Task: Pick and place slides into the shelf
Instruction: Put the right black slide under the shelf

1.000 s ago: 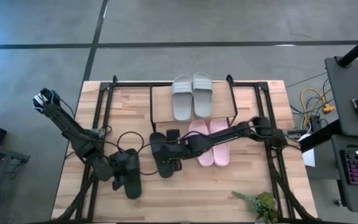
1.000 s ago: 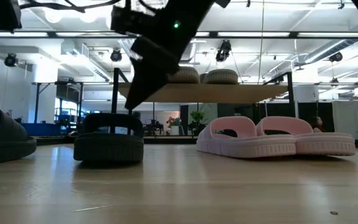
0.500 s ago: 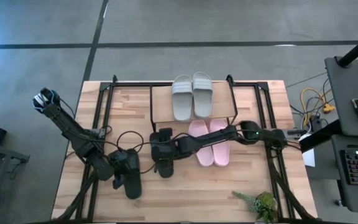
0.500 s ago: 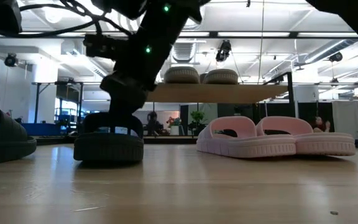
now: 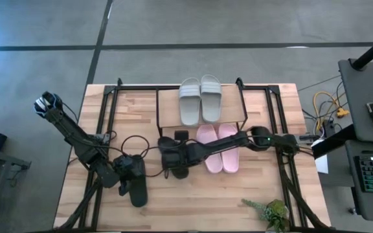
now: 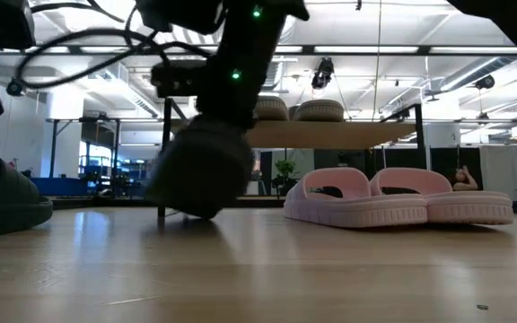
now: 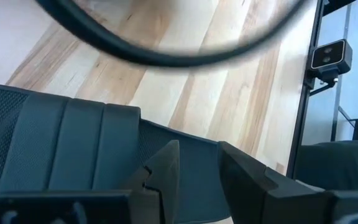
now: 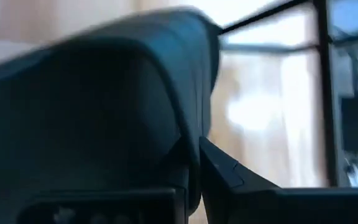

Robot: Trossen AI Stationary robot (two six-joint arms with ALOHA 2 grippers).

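The shelf (image 5: 233,107) stands at the table's far middle with the pale grey-green pair (image 5: 199,100) on its plank. The pink pair (image 5: 217,149) lies on the table just in front of it. My right gripper (image 8: 194,149) is shut on one black slide (image 6: 200,170), which is tipped up left of the pink pair. The other black slide (image 5: 136,189) lies sole-down near the table's left front, with my left gripper (image 5: 127,173) above it. Dark slide material shows through the gap between that gripper's fingers (image 7: 166,165). My left gripper comes at the black slide from above. Whether it has any part of it between its two fingers, and which part, cannot be told. The slide rests on the table. My right gripper pinches the black slide's strap edge (image 8: 188,134) between its two fingers. It comes slanting down from the table's right side. The slide hangs tilted under the gripper. Whether its low end (image 6: 191,213) touches the table I cannot tell.
A large black metal frame (image 5: 109,110) runs along the table's sides and far edge. Cables (image 5: 135,141) loop between the two arms. A small green plant (image 5: 271,210) lies at the near right. Bare wood (image 6: 330,269) lies in front of the pink pair.
My right gripper has come down onto the black slide and shut on its strap. That slide stood flat on the table before. It is now tipped up and raised, shifted a little toward the shelf.
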